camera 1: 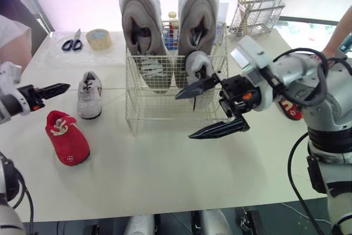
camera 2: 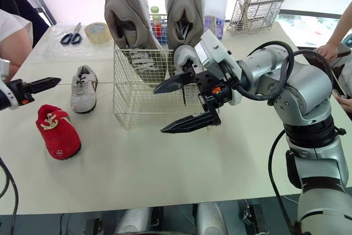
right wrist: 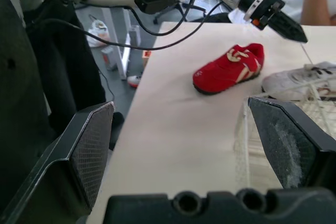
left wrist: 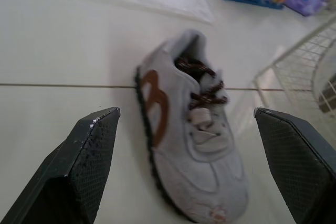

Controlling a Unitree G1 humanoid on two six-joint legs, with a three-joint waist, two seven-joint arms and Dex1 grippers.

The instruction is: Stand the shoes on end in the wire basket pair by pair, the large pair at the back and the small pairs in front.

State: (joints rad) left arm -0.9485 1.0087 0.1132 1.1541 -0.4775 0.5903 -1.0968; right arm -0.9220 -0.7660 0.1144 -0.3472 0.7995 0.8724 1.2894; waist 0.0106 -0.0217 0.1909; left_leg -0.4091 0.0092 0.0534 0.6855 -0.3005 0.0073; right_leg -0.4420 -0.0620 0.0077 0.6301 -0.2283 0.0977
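Note:
The wire basket (camera 1: 137, 89) stands mid-table with two large grey shoes (camera 1: 140, 23) on end along its back. A small grey shoe (camera 1: 198, 65) stands in its front right part. My right gripper (camera 1: 184, 115) is open just in front of the basket's right side, holding nothing. On the table to the basket's left lie a small white shoe (camera 1: 89, 94) and a red shoe (camera 1: 67, 137). My left gripper (left wrist: 186, 113) is open, left of the white shoe (left wrist: 191, 135) and apart from it. Something red (camera 1: 290, 109) is partly hidden behind my right arm.
Scissors (camera 1: 72, 41) and a tape roll (camera 1: 98, 38) lie at the back left. A wire rack with sticks (camera 1: 256, 17) stands at the back right, bottles (camera 1: 172, 25) behind the basket. A person (camera 1: 11, 34) is at the left edge, another person's arm (camera 1: 336, 31) at the right.

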